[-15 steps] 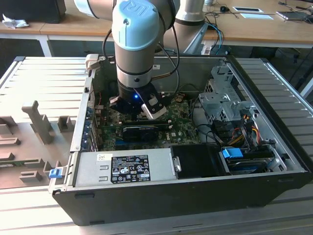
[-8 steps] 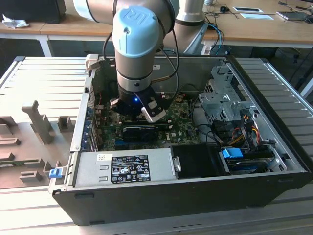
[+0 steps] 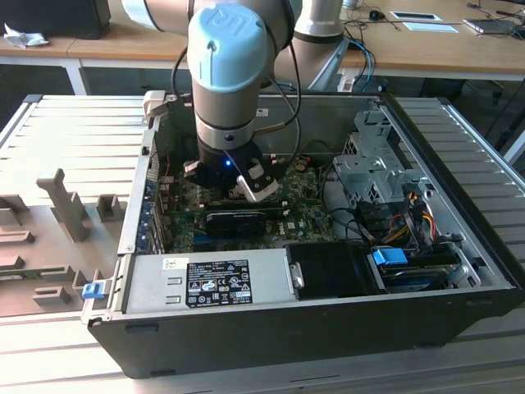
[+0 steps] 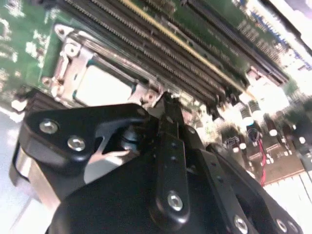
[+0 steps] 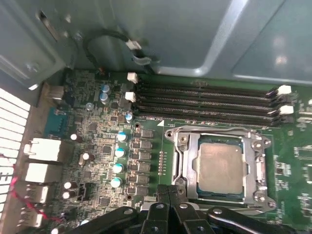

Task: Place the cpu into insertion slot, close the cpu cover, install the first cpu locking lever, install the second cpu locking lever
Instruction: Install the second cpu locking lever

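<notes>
Your gripper [image 5: 168, 191] sits low inside the open computer case [image 3: 459, 205], fingers drawn together with nothing between them. In the first wrist view the tips meet just short of the near edge of the insertion slot [image 5: 183, 163], touching or almost touching its frame; you can't tell which.

Take the slot as your landmark. The cpu [image 5: 220, 163] already lies flat in it, silver top showing. The cpu cover [image 5: 253, 161] looks folded down around the chip, its window framing the metal top. So the work is past placement; judging by where the tips sit, you're at the lever side of the frame. No lever can be picked out clearly.

Beyond the slot, on the side away from your gripper, the memory slots [image 5: 204, 105] run long-axis parallel to the slot's far edge. Off one flank of the slot stands a row of blue-topped capacitors [image 5: 118, 152].

The second wrist view gives you the fingers [image 4: 168, 146] edge-on, closed, with the slot just past the tips. The exterior view gives the arm's wrist [image 3: 228, 74] straight down over the green motherboard [image 3: 303, 222], power supply [image 3: 209, 281] along the case's near wall.
</notes>
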{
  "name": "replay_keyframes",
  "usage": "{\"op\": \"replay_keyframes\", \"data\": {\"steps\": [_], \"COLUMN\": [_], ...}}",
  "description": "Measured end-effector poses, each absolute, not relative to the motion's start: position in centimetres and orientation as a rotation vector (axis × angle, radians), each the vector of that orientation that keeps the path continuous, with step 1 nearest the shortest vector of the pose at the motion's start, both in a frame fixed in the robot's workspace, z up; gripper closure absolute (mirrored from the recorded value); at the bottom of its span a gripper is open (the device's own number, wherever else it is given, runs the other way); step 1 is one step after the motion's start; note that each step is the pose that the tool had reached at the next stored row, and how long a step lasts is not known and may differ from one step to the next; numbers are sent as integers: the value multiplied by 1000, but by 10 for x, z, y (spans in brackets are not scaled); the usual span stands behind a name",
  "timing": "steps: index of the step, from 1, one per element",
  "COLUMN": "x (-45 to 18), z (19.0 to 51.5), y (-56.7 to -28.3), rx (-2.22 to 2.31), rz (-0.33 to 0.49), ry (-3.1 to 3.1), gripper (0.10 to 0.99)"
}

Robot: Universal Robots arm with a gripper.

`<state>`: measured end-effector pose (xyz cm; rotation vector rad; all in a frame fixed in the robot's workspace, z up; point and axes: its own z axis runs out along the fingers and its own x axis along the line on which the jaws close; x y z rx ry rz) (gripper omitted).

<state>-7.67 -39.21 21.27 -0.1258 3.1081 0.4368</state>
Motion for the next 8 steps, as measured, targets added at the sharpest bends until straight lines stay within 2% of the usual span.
{"op": "replay_keyframes", "data": {"steps": [8], "x": [-77], "z": [228], "y": [-392], "rx": [-126], "rz": [433], "ry": [3109], "gripper": [980]}}
